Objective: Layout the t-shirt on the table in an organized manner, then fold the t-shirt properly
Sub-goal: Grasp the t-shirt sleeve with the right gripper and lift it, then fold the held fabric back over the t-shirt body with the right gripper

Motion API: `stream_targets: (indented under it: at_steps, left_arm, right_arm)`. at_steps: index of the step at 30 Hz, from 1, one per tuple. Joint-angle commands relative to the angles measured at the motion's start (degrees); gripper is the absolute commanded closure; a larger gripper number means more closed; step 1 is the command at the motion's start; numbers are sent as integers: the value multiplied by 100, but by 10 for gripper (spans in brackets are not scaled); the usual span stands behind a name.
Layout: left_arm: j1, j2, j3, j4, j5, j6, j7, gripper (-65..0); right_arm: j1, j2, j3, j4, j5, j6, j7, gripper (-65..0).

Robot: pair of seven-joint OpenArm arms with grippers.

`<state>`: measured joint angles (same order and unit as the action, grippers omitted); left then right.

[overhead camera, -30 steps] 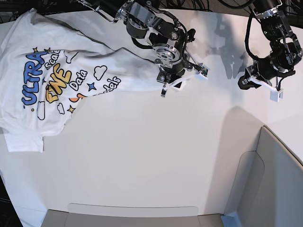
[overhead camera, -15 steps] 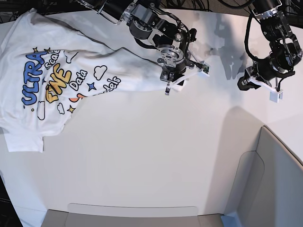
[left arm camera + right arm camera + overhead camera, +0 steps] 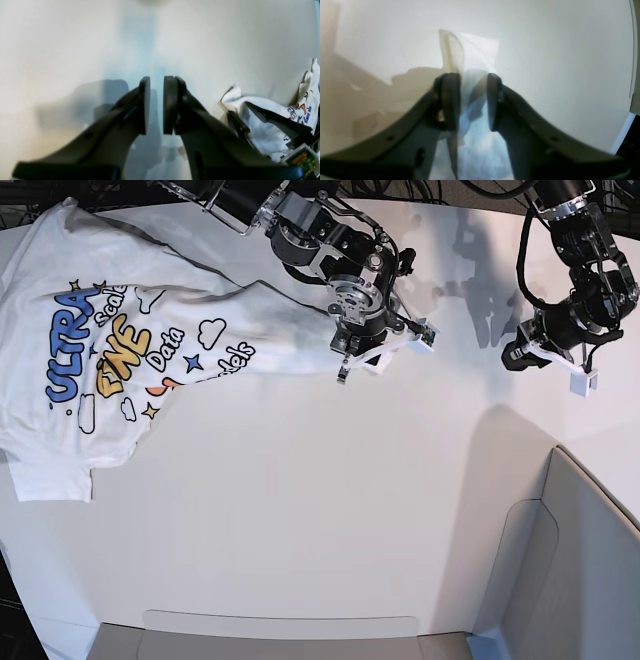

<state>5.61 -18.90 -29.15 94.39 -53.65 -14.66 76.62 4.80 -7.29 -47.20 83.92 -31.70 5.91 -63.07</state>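
The white t-shirt (image 3: 150, 330) with blue "ULTRA" and yellow "FINE" lettering lies spread at the far left of the white table (image 3: 300, 510), its lower part bunched toward the middle. My right gripper (image 3: 360, 365) sits at that bunched edge. In the right wrist view its jaws (image 3: 473, 80) stand apart with white cloth (image 3: 475, 140) between them and a thin fold standing beside one finger. My left gripper (image 3: 583, 380) hangs over bare table at the far right. In the left wrist view it (image 3: 156, 82) is nearly closed and empty, with the shirt's edge (image 3: 265, 120) at the right.
A grey panel (image 3: 580, 570) stands at the near right and a grey strip (image 3: 280, 635) runs along the front edge. The right arm's links (image 3: 300, 225) reach over the shirt from the back. The table's curved edge (image 3: 631, 62) shows in the right wrist view.
My right gripper swung slightly right and then back left at the shirt's bunched edge. The shirt has barely shifted. The left arm has not moved.
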Motion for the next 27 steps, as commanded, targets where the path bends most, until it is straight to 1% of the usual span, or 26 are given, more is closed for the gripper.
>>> stream_targets:
  at_steps: [1, 4, 11, 13, 17, 25, 27]
  left_arm:
    - [-46, -84, -44, 104, -125, 11, -27, -93]
    - [-46, -84, -44, 104, -125, 11, -27, -93]
    - [-46, -84, -44, 104, -125, 11, -27, -93]
    - [-46, -84, -44, 104, -125, 11, -27, -93]
    - [-46, -93, -44, 104, -125, 11, -27, -93]
    - [-46, -110, -44, 104, -134, 11, -27, -93]
    - [-46, -110, -35, 104, -134, 11, -27, -93]
  right_arm:
    - [87, -75, 12, 70, -60, -51, 26, -129]
    - [70, -67, 30, 70, -60, -59, 26, 0]
    - [78, -75, 549, 140, -60, -59, 26, 0]
    - [61, -75, 672, 325, -60, -59, 26, 0]
    - [-124, -67, 883, 984, -60, -68, 26, 0]
    - [-862, -58, 1647, 2707, -60, -68, 26, 0]
    - [-1126, 39, 1929, 3234, -60, -68, 26, 0]
